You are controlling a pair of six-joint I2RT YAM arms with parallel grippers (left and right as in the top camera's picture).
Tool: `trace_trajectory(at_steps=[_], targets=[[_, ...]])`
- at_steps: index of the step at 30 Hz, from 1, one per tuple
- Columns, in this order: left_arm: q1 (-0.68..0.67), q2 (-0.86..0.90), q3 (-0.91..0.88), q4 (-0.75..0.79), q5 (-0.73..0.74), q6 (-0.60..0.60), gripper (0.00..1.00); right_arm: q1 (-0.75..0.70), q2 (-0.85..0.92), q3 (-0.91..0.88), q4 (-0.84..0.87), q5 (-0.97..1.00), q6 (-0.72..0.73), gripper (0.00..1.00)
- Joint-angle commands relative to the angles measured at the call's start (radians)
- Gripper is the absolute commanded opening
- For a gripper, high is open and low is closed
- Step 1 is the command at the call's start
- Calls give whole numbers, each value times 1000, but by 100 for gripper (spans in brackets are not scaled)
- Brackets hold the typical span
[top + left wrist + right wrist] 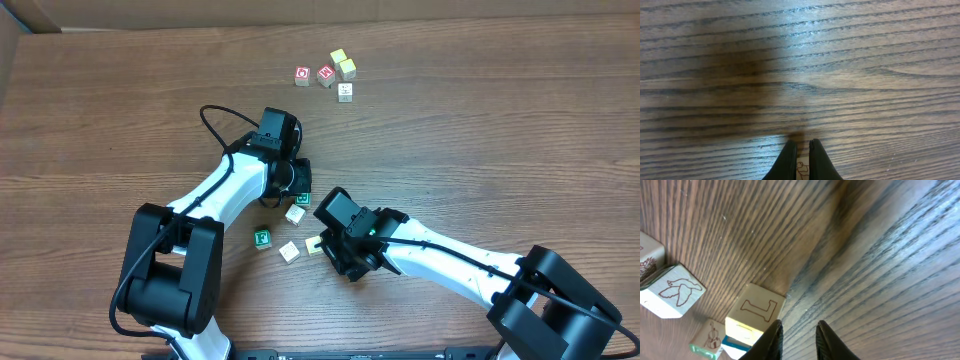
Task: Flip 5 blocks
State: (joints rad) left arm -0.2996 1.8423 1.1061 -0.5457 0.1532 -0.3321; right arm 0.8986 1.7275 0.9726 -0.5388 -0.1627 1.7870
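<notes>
Several tiny pale blocks lie near the table's middle: a green-printed one (262, 238), a plain one (289, 251), a yellowish one (314, 245) and one more (295, 213). My left gripper (297, 193) (802, 142) is shut and empty over a pale block (802, 169) with a brown drawing; only a sliver of it shows between the fingers. My right gripper (325, 245) (799, 324) stands slightly open over bare wood, with nothing between its fingers. Just left of its left finger sits a block with an L on top (757, 311). Beyond that are a bird block (672, 290) and a cello block (710, 340).
At the far side a second cluster holds two red-printed cubes (302, 76) (326, 74), two yellowish cubes (339, 57) (347, 69) and a white one (345, 91). Both arms reach in from the near edge and meet at the middle.
</notes>
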Motion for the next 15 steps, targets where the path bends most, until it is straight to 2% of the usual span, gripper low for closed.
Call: trace_trajectory(at_steps=[1, 6, 9, 11, 15], targets=[[0, 18, 4, 4, -3, 22, 4, 3, 3, 8, -6, 58, -64, 14], [21, -9, 73, -33, -3, 21, 4, -19, 2, 23, -11, 89, -318, 7], [40, -33, 161, -104, -7, -3, 4, -48, 2, 79, -48, 79, -552, 7], [53, -39, 225, -172, -18, -34, 4, -68, 2, 136, -129, 80, -674, 12], [90, -38, 331, -328, -36, -68, 4, -103, 3, 233, -285, 79, -824, 31]])
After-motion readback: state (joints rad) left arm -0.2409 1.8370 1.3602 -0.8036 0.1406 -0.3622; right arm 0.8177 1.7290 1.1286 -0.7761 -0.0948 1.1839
